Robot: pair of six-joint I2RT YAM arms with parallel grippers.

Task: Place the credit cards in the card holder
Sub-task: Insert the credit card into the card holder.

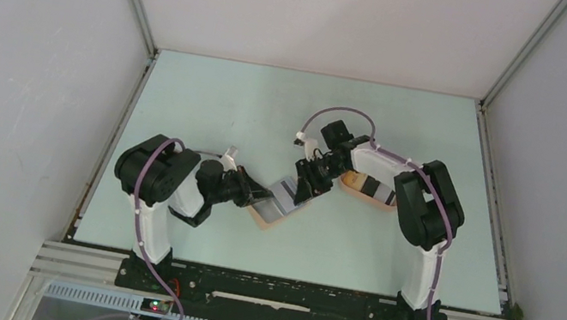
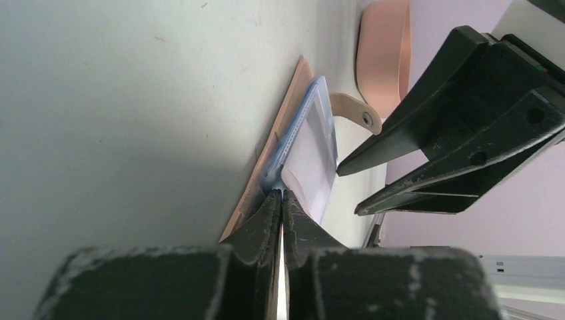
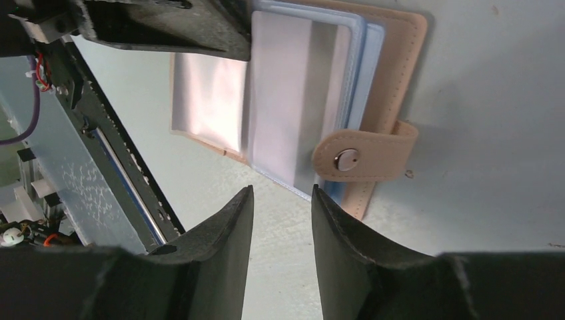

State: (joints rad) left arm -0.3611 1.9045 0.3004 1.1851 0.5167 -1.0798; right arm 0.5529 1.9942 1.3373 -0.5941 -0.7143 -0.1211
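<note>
The card holder [image 3: 400,53] lies open on the table, tan, with clear and blue sleeves [image 3: 293,100] and a snap strap [image 3: 346,160]. In the top view it sits mid-table [image 1: 282,212] between both arms. My left gripper [image 2: 281,193] is shut on the edge of a clear sleeve [image 2: 313,153] of the holder. My right gripper [image 3: 283,193] hangs open just short of the holder's strap side, with nothing between its fingers. The credit cards [image 1: 383,196] lie in the peach tray, mostly hidden under the right arm.
The peach-pink tray [image 1: 357,179] sits right of the holder, beneath the right forearm; its rim [image 2: 383,47] shows beyond the holder in the left wrist view. The right fingers [image 2: 433,153] hover close beside the left gripper. The white enclosure walls ring the table.
</note>
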